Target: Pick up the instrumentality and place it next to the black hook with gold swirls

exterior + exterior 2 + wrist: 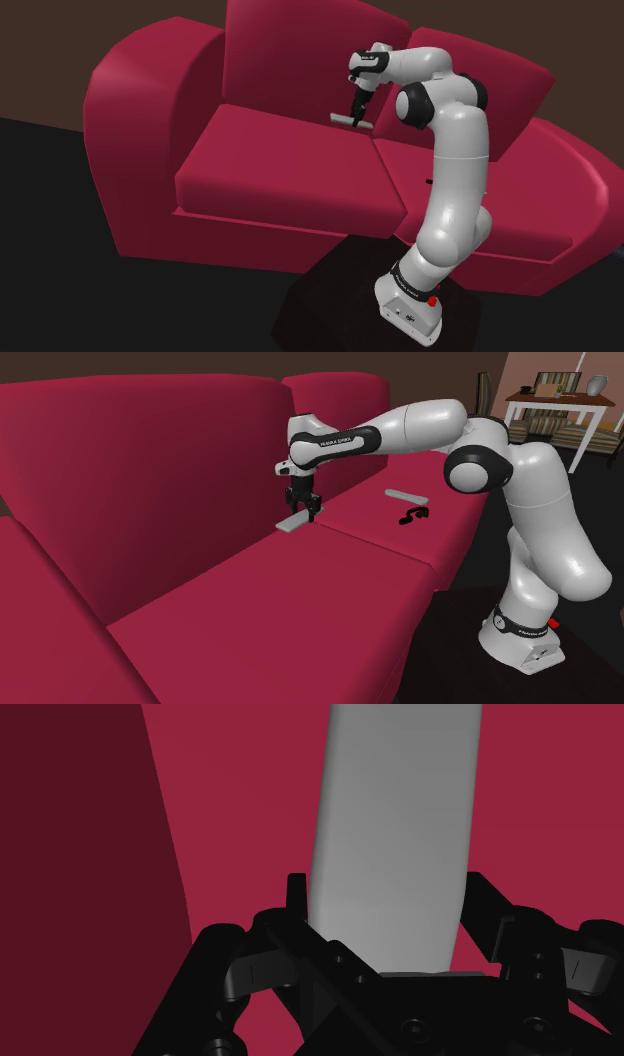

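One red sofa (150,120) carries everything here, and one white arm (455,170) reaches over it from the front. In the shoulder view two seat cushions lie side by side with a seam between them. The arm's single black claw (357,112) points down at the back of the cushion (280,170) on that view's left, close to the seam and near the backrest.

There are two flat grey bars. The first grey bar (295,523) is the one under the claw (303,509). It is held a little above the seat just in front of the backrest. In the wrist view the claw (385,894) straddles this bar (395,824), and its two fingers (297,899) press against the bar's two long edges, so the claw is clamped on the bar across its width.

The second grey bar (405,495) lies on the neighbouring cushion, well apart from the first, toward the second exterior view's right. Just beside it, nearer the front edge of the seat, sits one small black hook (412,513); any pattern on it is too small to make out.
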`<action>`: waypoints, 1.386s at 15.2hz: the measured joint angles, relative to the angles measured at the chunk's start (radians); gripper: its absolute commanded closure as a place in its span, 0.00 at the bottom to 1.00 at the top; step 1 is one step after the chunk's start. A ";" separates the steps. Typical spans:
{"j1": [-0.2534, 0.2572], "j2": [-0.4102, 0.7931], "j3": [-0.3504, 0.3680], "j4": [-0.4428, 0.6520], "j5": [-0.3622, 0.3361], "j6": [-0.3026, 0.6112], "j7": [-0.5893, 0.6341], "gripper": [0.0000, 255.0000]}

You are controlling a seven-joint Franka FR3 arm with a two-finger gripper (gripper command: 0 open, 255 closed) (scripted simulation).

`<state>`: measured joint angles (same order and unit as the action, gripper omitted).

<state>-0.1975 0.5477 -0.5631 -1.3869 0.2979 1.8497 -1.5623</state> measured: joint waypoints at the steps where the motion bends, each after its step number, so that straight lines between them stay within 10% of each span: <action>1: -0.003 0.001 0.000 0.011 0.000 -0.010 0.000 1.00; 21: -0.057 -0.419 -0.178 -0.542 -0.198 0.171 -0.257 1.00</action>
<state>-0.2541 0.1290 -0.7408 -1.9293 0.1003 2.0203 -1.8190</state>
